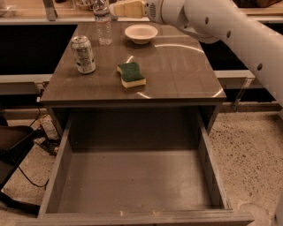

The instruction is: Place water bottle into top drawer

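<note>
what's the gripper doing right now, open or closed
gripper: cannot be told; it sits over the far table edge, just right of the water bottle

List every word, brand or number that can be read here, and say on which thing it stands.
No text can be read.
On the bottle: a label band, too blurred to read.
On the can: print, too blurred to read.
On the gripper, beside the bottle's top at the far edge of the table: no text.
On the sponge, bowl, drawer: no text.
</note>
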`<state>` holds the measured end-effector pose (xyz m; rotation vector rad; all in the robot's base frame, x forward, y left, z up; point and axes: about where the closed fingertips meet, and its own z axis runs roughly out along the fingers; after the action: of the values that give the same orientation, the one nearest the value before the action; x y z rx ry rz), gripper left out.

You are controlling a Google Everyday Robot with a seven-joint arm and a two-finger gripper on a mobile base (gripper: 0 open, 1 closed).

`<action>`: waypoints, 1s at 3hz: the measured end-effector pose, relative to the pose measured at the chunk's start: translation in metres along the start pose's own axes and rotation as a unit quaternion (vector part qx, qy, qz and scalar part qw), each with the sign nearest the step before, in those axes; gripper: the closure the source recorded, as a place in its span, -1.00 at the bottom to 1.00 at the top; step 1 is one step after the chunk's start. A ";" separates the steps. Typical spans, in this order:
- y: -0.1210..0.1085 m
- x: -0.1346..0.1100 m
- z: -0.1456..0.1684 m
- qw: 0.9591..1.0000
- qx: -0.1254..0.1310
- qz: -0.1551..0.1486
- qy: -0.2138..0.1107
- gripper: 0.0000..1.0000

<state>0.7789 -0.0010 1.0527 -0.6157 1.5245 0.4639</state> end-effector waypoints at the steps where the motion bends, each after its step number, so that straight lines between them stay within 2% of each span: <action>1: 0.003 0.007 0.033 0.999 -0.029 -0.005 -0.013 -1.00; 2: -0.009 0.022 0.072 0.999 -0.051 0.005 -0.020 -1.00; 3: -0.017 0.029 0.104 0.998 -0.065 0.002 -0.011 -1.00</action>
<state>0.8705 0.0494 1.0193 -0.7062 1.4822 0.5758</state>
